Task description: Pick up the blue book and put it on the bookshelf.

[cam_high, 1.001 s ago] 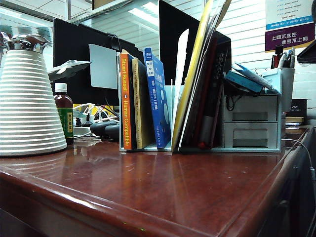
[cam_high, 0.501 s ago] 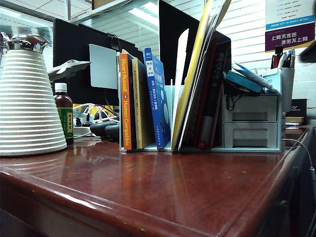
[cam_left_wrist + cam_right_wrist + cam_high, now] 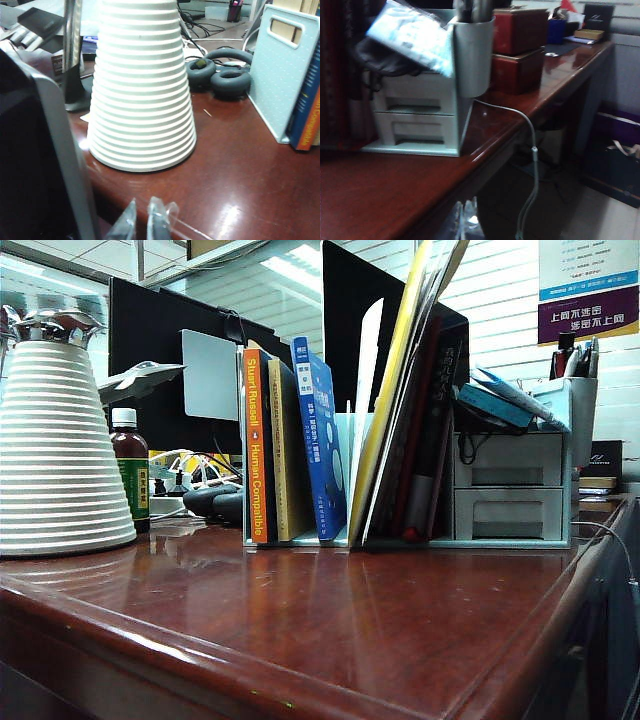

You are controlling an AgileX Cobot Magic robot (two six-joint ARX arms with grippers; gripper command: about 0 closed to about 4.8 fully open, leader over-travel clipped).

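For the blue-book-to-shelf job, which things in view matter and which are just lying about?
Belongs to the job:
- blue book, upright in the bookshelf
- left gripper, fingers shut, by the desk edge
- right gripper, fingers shut, by the desk edge

Just lying about:
- white ribbed cone
- orange-spined book
- brown bottle
- grey drawer organizer
- headphones

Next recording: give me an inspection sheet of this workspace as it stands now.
Surface: glossy red-brown desk, bare in front.
Job's things: blue book upright in the bookshelf, beside the orange-spined book.
Clutter: ribbed white cone, brown bottle, grey drawer organizer, pen cup.
Grippers: left gripper shut, empty; right gripper shut, empty, at the desk edge.
Cables: grey cable hanging off the desk.
Surroundings: monitors behind.
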